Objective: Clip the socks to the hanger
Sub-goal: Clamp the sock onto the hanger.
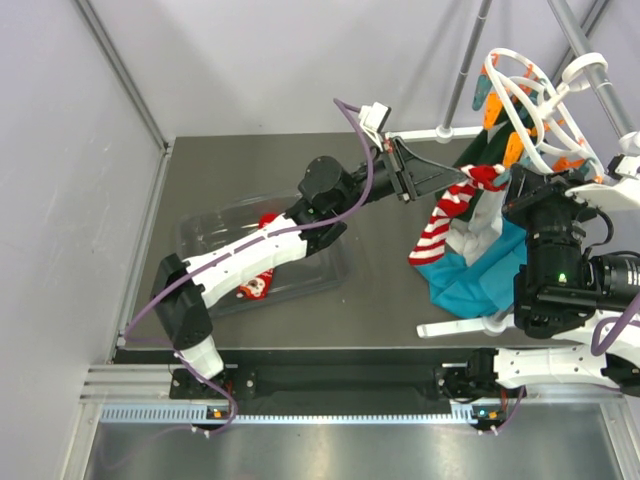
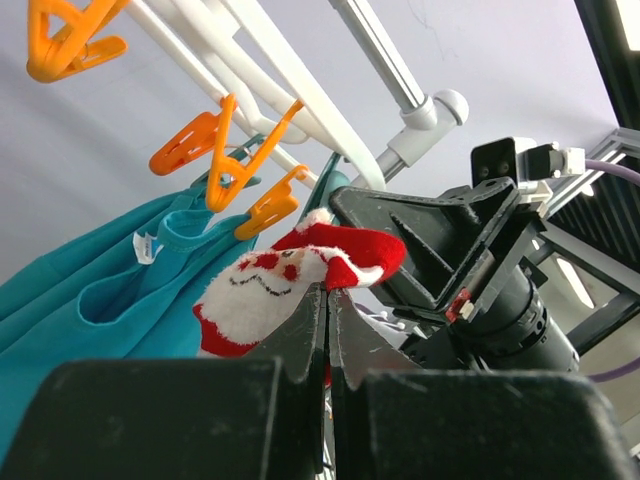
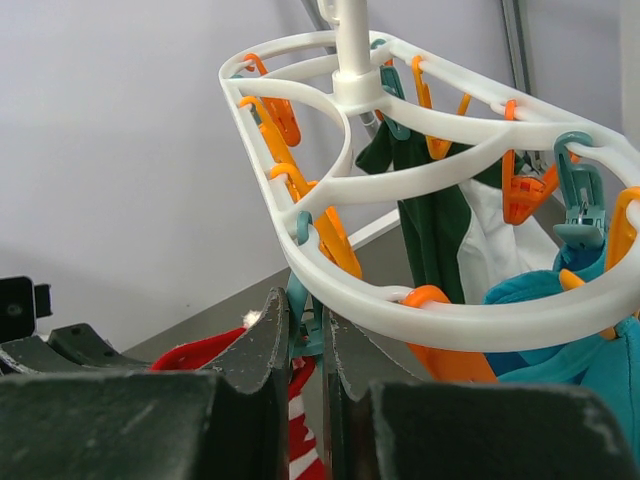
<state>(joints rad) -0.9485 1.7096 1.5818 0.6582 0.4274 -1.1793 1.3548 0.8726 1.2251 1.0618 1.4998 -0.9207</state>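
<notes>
Left gripper (image 2: 327, 300): fingers are closed on the cuff of the striped sock (image 2: 265, 285), which is held up just below the orange pegs (image 2: 225, 160).
Right gripper (image 3: 306, 312): fingers are set narrow with a teal peg (image 3: 305, 332) caught between them, apparently squeezed open at the rim of the hanger (image 3: 470, 322).
Sock in hand: raised beside the hanger; its edge is between the jaws of the teal peg.
Dotted sock (image 1: 257, 288): found lying in the clear tray (image 1: 200, 235), well apart from the hanger.
Other laundry: a teal garment (image 2: 90, 290) is already pegged.
Progress: judged early. Neither sock is clipped, and both are left to do.
</notes>
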